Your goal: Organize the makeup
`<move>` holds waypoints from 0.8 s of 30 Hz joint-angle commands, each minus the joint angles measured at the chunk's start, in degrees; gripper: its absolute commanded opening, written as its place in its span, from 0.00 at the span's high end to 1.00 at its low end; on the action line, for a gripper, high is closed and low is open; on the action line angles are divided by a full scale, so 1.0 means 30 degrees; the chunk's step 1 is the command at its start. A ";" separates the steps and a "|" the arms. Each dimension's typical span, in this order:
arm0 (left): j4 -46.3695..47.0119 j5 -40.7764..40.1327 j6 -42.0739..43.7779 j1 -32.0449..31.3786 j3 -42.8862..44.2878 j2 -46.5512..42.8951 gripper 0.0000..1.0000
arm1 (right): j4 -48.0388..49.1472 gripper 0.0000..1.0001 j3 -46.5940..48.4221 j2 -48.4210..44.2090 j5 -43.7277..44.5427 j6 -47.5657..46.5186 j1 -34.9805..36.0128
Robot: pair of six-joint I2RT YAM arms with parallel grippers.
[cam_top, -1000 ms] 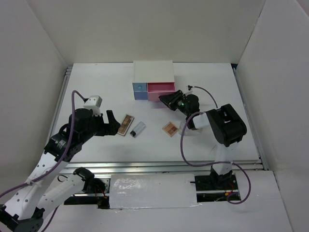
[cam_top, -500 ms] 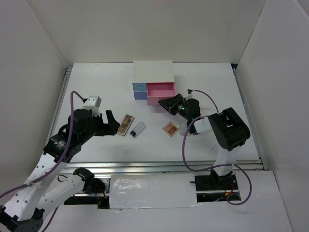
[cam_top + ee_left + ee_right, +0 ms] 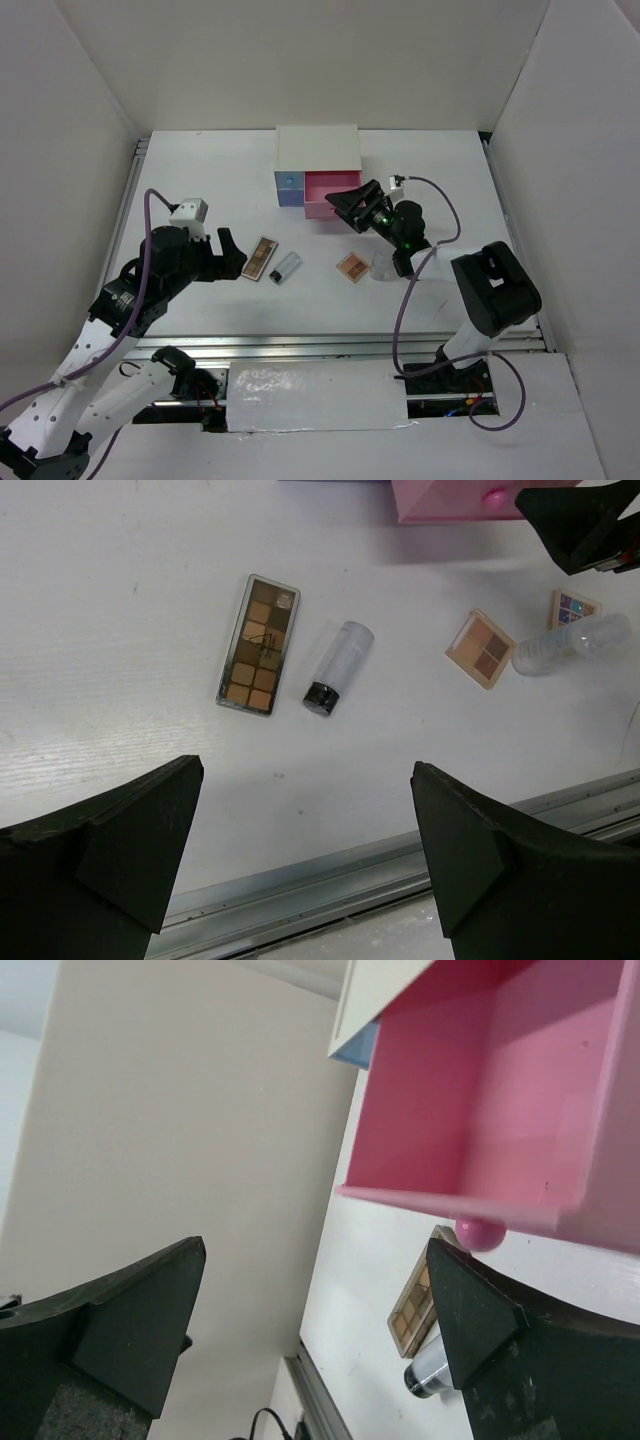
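Note:
The makeup lies loose on the white table. A long brown palette is beside a clear bottle with a black cap. To their right are a square pinkish palette, a multicolour palette and a second clear bottle. My left gripper hovers open just left of the long palette, holding nothing. My right gripper is open at the front of the pulled-out pink drawer, close to its knob.
The white drawer box stands at the back centre, with a shut blue drawer left of the pink one. The pink drawer's inside shows nothing in it. Metal rails run along the table's near edge, and white walls enclose the sides.
The right gripper drew the pink drawer a little further out, then let go of the knob and opened wide. The left arm and the makeup have not moved.

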 commanded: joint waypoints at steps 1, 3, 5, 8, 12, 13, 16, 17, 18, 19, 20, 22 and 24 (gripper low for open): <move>0.0239 -0.0639 -0.0236 0.0050 0.0030 -0.0181 0.01 | -0.0917 0.00 0.0140 -0.2007 -0.0401 -0.1324 0.0175; 0.0034 -0.1106 -0.0354 0.0050 0.0088 -0.0152 0.01 | -0.2752 0.00 0.0228 -0.2859 -0.0491 -0.1852 0.0204; -0.0026 -0.1343 -0.0530 0.0050 0.0118 -0.0239 0.01 | -0.5095 0.00 0.0579 -0.4586 0.0295 -0.3281 0.0291; -0.0027 -0.1489 -0.0560 0.0021 0.0117 -0.0356 0.01 | -1.1822 0.00 0.1049 -0.7105 0.2461 -0.5220 0.0292; -0.0231 -0.1929 -0.0823 -0.0008 0.0118 -0.0620 0.00 | -1.9596 0.00 0.1399 -1.1230 0.8020 -0.8293 0.0554; -0.0202 -0.1930 -0.0823 -0.0008 0.0060 -0.0707 0.01 | -2.2048 0.00 0.1430 -1.1822 1.0296 -0.8678 0.0787; -0.0027 -0.1726 -0.0707 -0.0008 0.0030 -0.0593 0.01 | -2.4380 0.00 0.1254 -1.3962 1.2366 -0.9527 0.1111; 0.0003 -0.1667 -0.0677 -0.0008 0.0030 -0.0504 0.01 | -2.5721 0.00 0.1283 -1.4286 1.3095 -0.9618 0.1315; -0.0026 -0.1579 -0.0561 -0.0008 0.0088 -0.0358 0.01 | -2.6169 0.00 0.1313 -1.4869 1.3364 -0.9677 0.1491; -0.0026 -0.1404 -0.0531 0.0021 0.0146 -0.0067 0.00 | -2.6406 0.00 0.1226 -1.5049 1.3395 -0.9997 0.1841; -0.0055 -0.1373 -0.0501 -0.0008 0.0176 0.0081 0.01 | -2.6698 0.00 0.1167 -1.5109 1.3367 -1.0058 0.1989; -0.0114 -0.1315 -0.0443 -0.0008 0.0206 0.0287 0.01 | -2.6789 0.03 0.0904 -1.4847 1.3249 -1.0088 0.2253; -0.0027 -0.1198 -0.0413 -0.0008 0.0206 0.0113 0.01 | -2.6585 0.05 0.0525 -1.4438 1.3626 -0.9827 0.2751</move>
